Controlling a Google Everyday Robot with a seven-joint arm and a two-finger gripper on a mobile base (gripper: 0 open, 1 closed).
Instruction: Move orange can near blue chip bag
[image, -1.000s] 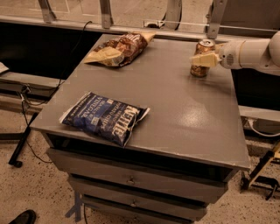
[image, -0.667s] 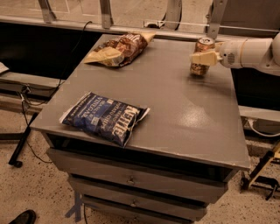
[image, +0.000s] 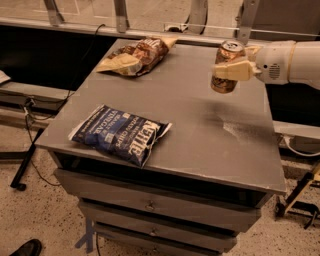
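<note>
The table (image: 200, 140) carries the blue bag (image: 120, 135) near left, unmoved. At far right the gripper (image: 231, 70), jaws clamped on the can (image: 225, 85), has nudged it slightly left, so the carry looks barely begun.

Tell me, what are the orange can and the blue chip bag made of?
The orange can looks like thin metal, probably aluminium: its top is shiny silver and its side glints. The blue chip bag looks like crinkly plastic film; it is wrinkled with glossy patches. The tool, at the far right of the table, is clamped on the can.
</note>
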